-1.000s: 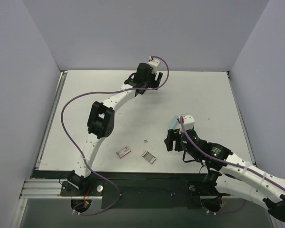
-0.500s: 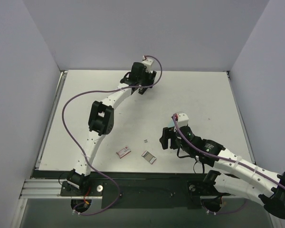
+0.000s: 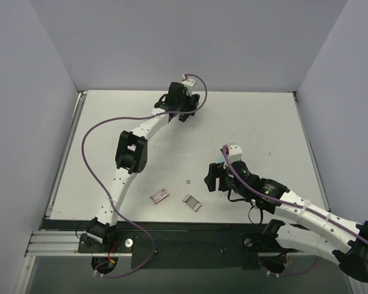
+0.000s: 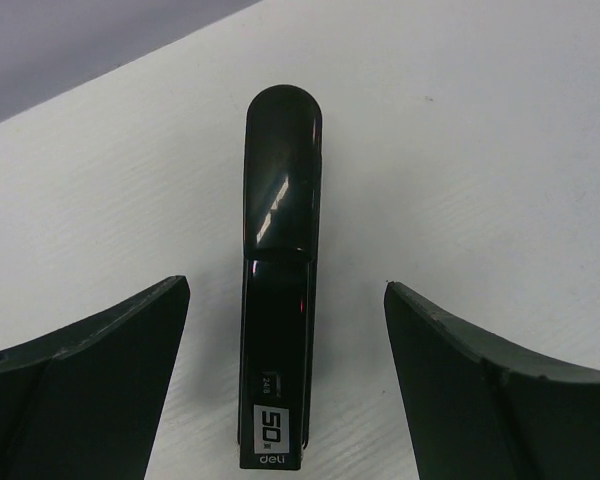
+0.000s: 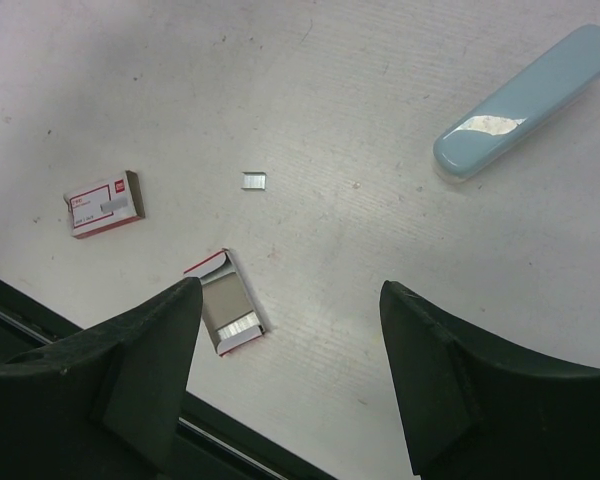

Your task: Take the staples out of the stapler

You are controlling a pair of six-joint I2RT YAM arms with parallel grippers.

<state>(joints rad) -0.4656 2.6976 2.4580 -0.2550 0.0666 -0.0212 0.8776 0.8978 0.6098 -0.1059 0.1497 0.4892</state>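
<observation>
The black stapler (image 4: 280, 230) lies flat on the white table, lengthwise between the fingers of my left gripper (image 4: 285, 285). That gripper is open wide and stands clear of the stapler on both sides. From above, the left gripper (image 3: 182, 114) is at the far back of the table and covers the stapler. A small silvery clump of staples (image 5: 254, 180) lies loose on the table, seen from above too as staples (image 3: 188, 182). My right gripper (image 5: 290, 285) hangs open and empty above the table near the front, the right gripper (image 3: 212, 182) just right of the staples.
A pale blue elongated stapler-like piece (image 5: 525, 100) lies right of the right gripper's view. A closed red-and-white box (image 5: 105, 203) and an open box tray (image 5: 227, 300) holding a staple strip lie near the table's front edge (image 3: 172, 215). Walls close in three sides.
The left gripper has shifted a little left and down at the far end of the table. The right arm has moved left, closer to the loose staples and boxes.
</observation>
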